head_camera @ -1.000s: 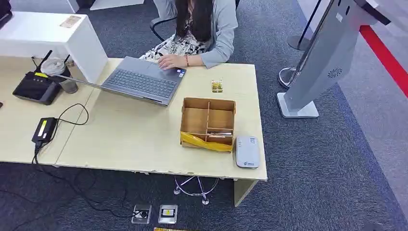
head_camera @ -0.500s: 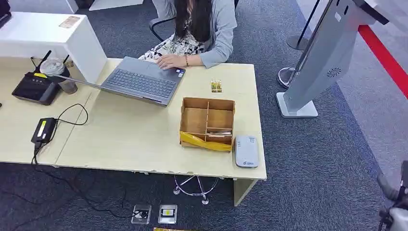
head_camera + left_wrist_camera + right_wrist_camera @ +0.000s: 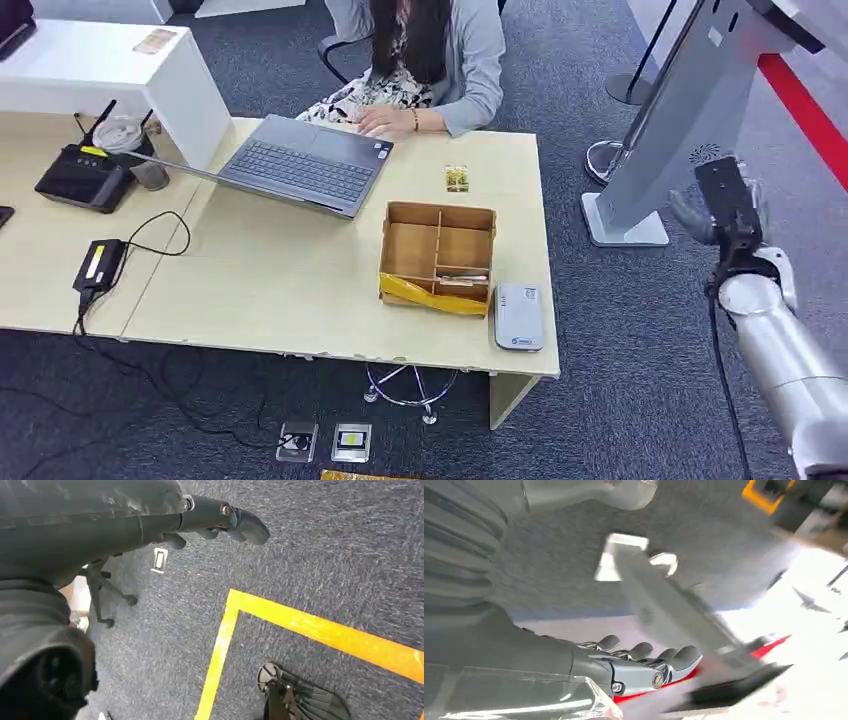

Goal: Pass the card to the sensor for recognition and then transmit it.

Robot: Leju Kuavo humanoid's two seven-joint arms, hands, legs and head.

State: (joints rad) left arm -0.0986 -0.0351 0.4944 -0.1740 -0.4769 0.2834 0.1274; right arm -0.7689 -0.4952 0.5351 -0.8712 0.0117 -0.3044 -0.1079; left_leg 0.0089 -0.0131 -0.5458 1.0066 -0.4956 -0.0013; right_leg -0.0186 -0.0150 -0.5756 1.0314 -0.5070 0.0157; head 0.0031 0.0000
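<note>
A small yellow-green card (image 3: 456,178) lies flat on the wooden desk (image 3: 280,290) near its far edge, beyond a cardboard divider box (image 3: 438,257). The sensor, a white-grey card reader (image 3: 518,316), sits at the desk's near right corner beside the box. My right hand (image 3: 726,203) is raised off to the right of the desk, in front of the grey kiosk, and holds nothing; its fingers (image 3: 644,656) lie fairly straight. My left hand (image 3: 220,521) hangs over the carpet with its fingers stretched out and nothing in them.
A person (image 3: 430,60) sits behind the desk with a hand on an open laptop (image 3: 300,165). A router (image 3: 82,178) and a power brick (image 3: 98,264) are at the left. The slanted grey kiosk (image 3: 690,110) stands right of the desk. Yellow floor tape (image 3: 310,630) marks the carpet.
My right arm has swung up from the lower right edge to beside the kiosk. The whole picture has shifted slightly, so the camera moved. Card, box and reader stay put.
</note>
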